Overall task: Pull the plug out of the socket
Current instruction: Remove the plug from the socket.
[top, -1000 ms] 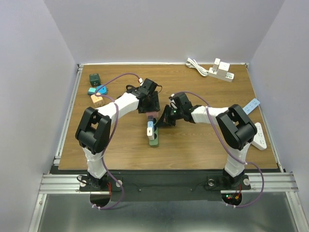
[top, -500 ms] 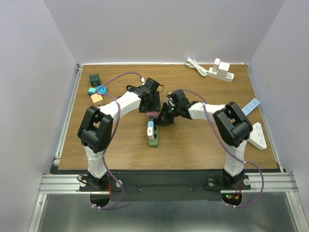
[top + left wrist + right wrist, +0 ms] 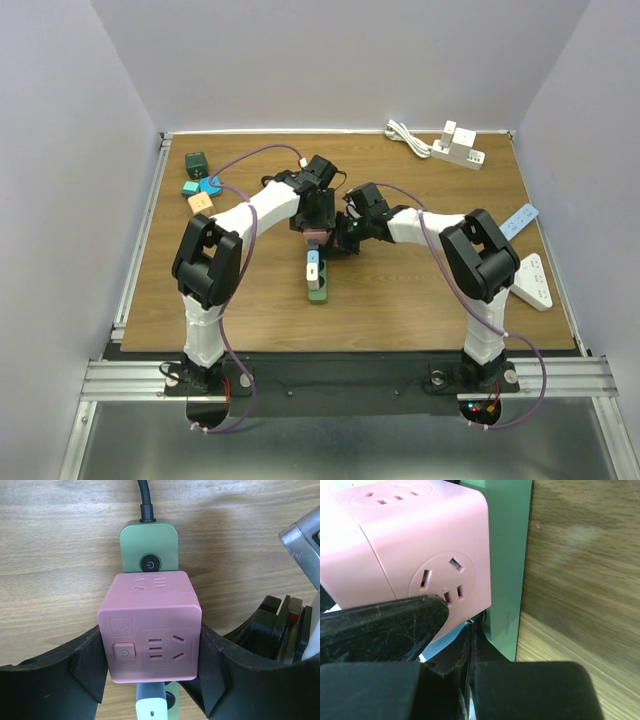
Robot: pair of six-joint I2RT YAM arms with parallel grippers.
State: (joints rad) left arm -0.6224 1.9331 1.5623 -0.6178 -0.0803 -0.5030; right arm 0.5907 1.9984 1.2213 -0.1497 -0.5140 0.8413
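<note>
The left gripper (image 3: pixel 150 677) is squeezing the pink cube plug (image 3: pixel 150 625) by both flanks as it's sitting on the green socket strip (image 3: pixel 149 542) mid-table, its prongs hidden underneath. The right gripper (image 3: pixel 469 652) is pinched fully closed on nothing, just beside cube and strip, its fingers blocking much of its own camera.

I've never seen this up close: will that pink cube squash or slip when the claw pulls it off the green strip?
Probably rigid: the pink cube looks like hard plastic, so it shouldn't squash. Its smooth flat sides, where the left gripper presses, might slip. The green strip looks light and may lift with it.
</note>
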